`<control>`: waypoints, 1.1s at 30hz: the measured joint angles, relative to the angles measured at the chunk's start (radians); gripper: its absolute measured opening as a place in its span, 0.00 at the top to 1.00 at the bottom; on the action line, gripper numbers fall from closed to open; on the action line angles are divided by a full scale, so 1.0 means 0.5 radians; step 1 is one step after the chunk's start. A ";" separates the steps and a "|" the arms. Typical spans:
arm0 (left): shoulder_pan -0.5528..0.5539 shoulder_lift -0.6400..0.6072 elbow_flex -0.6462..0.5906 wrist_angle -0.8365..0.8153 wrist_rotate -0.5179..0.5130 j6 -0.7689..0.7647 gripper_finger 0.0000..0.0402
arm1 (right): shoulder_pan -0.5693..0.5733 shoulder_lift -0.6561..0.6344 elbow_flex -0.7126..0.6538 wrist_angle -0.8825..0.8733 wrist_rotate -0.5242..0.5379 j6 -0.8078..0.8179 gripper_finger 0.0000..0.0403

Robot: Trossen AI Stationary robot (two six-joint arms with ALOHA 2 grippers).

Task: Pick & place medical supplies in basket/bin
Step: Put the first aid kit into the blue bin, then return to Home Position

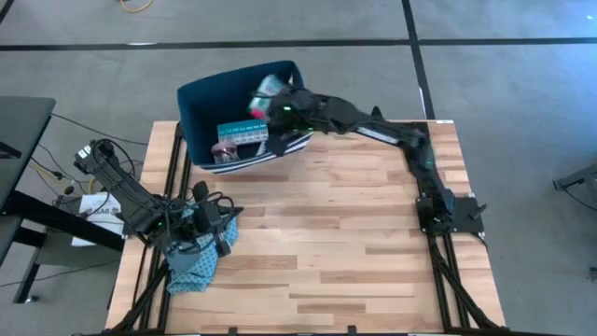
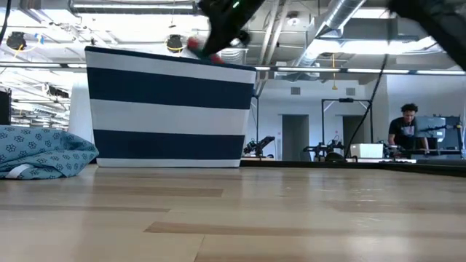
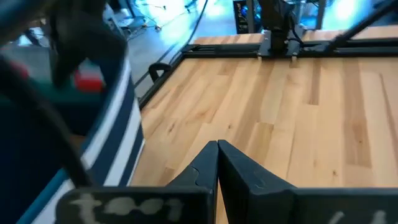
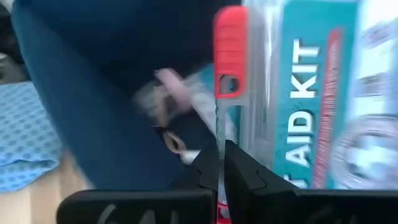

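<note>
The dark navy bin [image 1: 201, 117] stands at the table's far edge; in the low view [image 2: 171, 109] its wall is striped navy and white. A light blue pill organiser [image 1: 241, 136] and a pink roll [image 1: 224, 149] lie inside it. My right gripper [image 1: 280, 110] is over the bin's open top, shut on the teal-red-white flat box [image 1: 266, 91] marked "AID KIT" [image 4: 305, 106]. My left gripper [image 1: 207, 217] is shut and empty [image 3: 217, 149], above the teal patterned cloth [image 1: 191, 266] at the near left. My right gripper pinches the flat box between its two fingers at the thin side below its red edge strip [image 4: 219, 134]. The box reaches out past the fingertips, down into the bin. Its red edge is about level with the bin's rim [image 2: 218, 62].
The teal cloth [image 2: 40, 149] lies bunched at the table's left. Bare wood [image 1: 336, 233] fills the middle and near right. Black frame rails [image 1: 173, 177] run along both table sides. A person [image 2: 406, 127] sits far off in the room behind.
</note>
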 joint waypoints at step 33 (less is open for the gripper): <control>0.000 0.000 -0.013 -0.142 -0.180 -0.450 1.00 | 0.073 0.392 0.075 0.295 0.326 -0.745 0.59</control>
